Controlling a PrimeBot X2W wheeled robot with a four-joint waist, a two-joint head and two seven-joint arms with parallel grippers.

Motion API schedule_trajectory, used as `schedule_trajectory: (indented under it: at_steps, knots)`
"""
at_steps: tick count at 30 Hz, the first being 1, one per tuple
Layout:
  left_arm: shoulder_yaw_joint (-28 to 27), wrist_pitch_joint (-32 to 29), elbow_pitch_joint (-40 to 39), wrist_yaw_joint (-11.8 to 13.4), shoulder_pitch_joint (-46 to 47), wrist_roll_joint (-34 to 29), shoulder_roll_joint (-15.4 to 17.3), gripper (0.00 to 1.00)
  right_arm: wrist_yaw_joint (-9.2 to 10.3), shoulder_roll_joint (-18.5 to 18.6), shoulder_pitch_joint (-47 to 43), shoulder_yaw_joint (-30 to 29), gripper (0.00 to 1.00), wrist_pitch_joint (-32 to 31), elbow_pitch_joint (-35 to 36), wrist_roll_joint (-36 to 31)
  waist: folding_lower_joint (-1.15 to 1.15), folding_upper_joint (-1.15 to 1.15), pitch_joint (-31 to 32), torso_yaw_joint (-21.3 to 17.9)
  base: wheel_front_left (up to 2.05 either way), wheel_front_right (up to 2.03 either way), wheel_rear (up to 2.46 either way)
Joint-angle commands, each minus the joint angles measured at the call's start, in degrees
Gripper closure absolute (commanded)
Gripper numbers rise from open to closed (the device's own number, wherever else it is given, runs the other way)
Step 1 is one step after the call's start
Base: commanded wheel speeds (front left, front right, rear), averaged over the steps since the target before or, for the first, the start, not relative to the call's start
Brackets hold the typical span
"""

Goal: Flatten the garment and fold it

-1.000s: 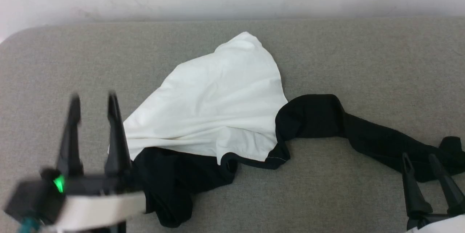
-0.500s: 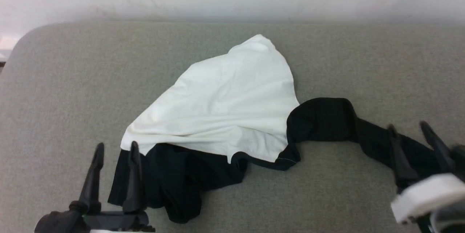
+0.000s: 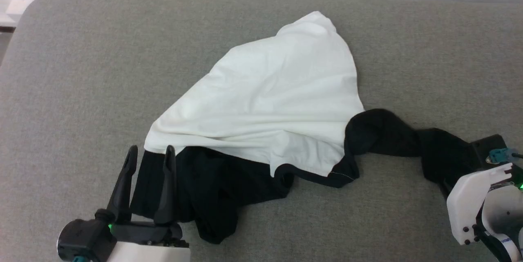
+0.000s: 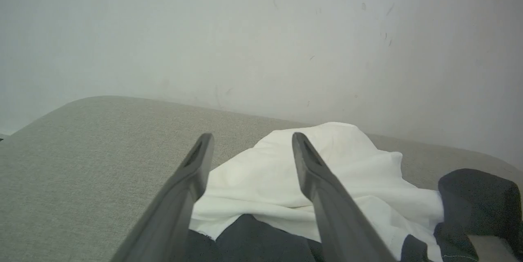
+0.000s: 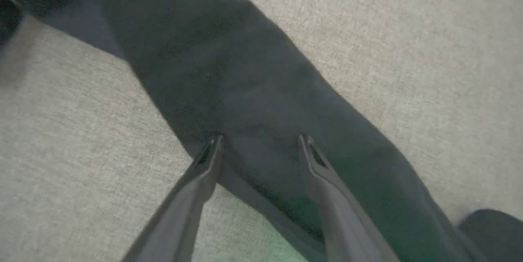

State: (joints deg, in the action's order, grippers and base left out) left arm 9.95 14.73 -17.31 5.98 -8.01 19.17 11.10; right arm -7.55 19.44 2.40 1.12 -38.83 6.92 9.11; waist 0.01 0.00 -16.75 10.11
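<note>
The garment (image 3: pixel 269 94) lies crumpled on the grey padded surface (image 3: pixel 81 70), its white body in the middle. One black sleeve (image 3: pixel 212 184) is bunched at the lower left, and the other black sleeve (image 3: pixel 392 135) trails off to the right. My left gripper (image 3: pixel 151 151) is open and raised, its fingertips over the left edge of the bunched sleeve; from the left wrist its gripper (image 4: pixel 252 137) points at the white cloth (image 4: pixel 355 172). My right gripper (image 5: pixel 260 139) is open and points down, both tips on the long sleeve (image 5: pixel 253 90). Its white wrist (image 3: pixel 482 196) covers the sleeve's end.
A pale wall (image 4: pixel 245 29) rises behind the far edge of the padded surface. The surface's rounded corner (image 3: pixel 28 12) is at the far left. Bare grey fabric lies all around the garment.
The head camera has tilted down and shifted. My left gripper came down some way beside the bunched sleeve. My right arm lowered and tipped down over the right sleeve. Both stayed open.
</note>
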Motion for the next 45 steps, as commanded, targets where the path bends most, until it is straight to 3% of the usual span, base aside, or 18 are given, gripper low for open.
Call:
schedule_trajectory:
  at_steps: [1,2,3,9,16,21,24,27,28,29,30,36,41,45]
  knots:
    - [-0.1,0.3,0.2,-0.6,1.0,-0.7,-0.3,0.0,0.06,-0.3,0.9,-0.1,0.62,-0.1,-1.0,0.3,-0.01,0.0,-1.6,1.5,0.0,0.0,0.0]
    - [-0.2,0.3,0.4,-0.7,1.2,-0.8,-0.5,0.0,0.06,-0.8,1.0,-0.5,0.89,0.1,-2.0,0.5,-0.01,0.0,-1.8,1.6,0.0,0.0,0.0]
    - [-0.3,0.3,0.5,-0.9,1.4,-0.8,-0.6,0.0,0.06,-1.1,1.3,-0.5,1.0,0.5,-2.9,0.5,-0.01,0.0,-1.9,1.6,0.0,0.0,0.0]
    - [-1.3,0.3,1.5,-1.6,1.5,-0.8,-1.2,0.0,0.06,-0.2,6.8,-2.4,1.0,6.7,-3.9,-1.0,-0.01,0.0,-0.1,-0.8,0.0,0.0,0.0]
    - [-0.2,0.2,2.0,-2.0,1.2,-1.1,-1.7,0.0,0.06,8.2,11.7,-10.0,1.0,11.6,-1.1,-5.2,-0.01,0.0,2.4,-3.0,0.0,0.0,0.0]
    - [0.3,-0.6,1.9,-2.1,0.3,-0.8,-1.4,0.0,0.06,14.2,4.5,-16.8,1.0,13.9,-2.1,-6.8,-0.01,0.0,2.0,-2.9,0.0,0.0,0.0]
    - [0.3,-1.2,1.6,-2.1,0.0,-0.6,-1.0,0.0,0.06,14.4,-3.2,-20.0,1.0,15.3,-3.9,-8.1,-0.01,0.0,1.5,-2.3,0.0,0.0,0.0]
    - [0.3,-2.0,1.3,-2.2,-0.1,-0.3,-0.5,0.0,0.06,11.9,-9.2,-21.6,1.0,16.6,-6.5,-8.6,-0.01,0.0,0.8,-2.2,0.0,0.0,0.0]
    - [0.3,-2.2,1.3,-2.3,0.0,-0.3,-0.4,0.0,0.06,10.8,-10.4,-21.8,0.69,17.2,-7.5,-8.7,-0.01,0.0,0.7,-2.1,0.0,0.0,0.0]
    - [0.5,-2.5,1.3,-2.4,0.1,-0.2,-0.3,0.0,0.06,9.6,-11.0,-22.1,0.55,18.0,-8.4,-9.0,-0.01,0.0,0.7,-2.0,0.0,0.0,0.0]
    - [0.6,-2.7,1.3,-2.4,0.2,-0.2,-0.2,0.0,0.06,8.5,-11.4,-22.1,0.0,18.8,-8.9,-9.3,-0.01,0.0,0.8,-2.0,0.0,0.0,0.0]
    - [1.4,-3.7,1.2,-2.6,0.8,-0.3,0.1,0.0,0.06,1.7,-6.1,-22.1,0.0,23.0,-6.1,-7.9,-0.01,0.0,1.9,-2.9,0.0,0.0,0.0]
    - [1.8,-4.0,0.6,-2.4,0.7,-0.5,0.2,0.0,0.06,-6.8,-1.9,-22.9,0.0,27.0,5.9,-5.3,-0.01,0.0,3.6,-3.6,0.0,0.0,0.0]
    - [2.1,-4.0,0.3,-2.3,0.0,-0.3,0.2,0.0,0.06,-13.5,-4.3,-21.5,0.0,32.4,15.3,-6.1,-0.01,0.0,4.9,-3.6,0.0,0.0,0.0]
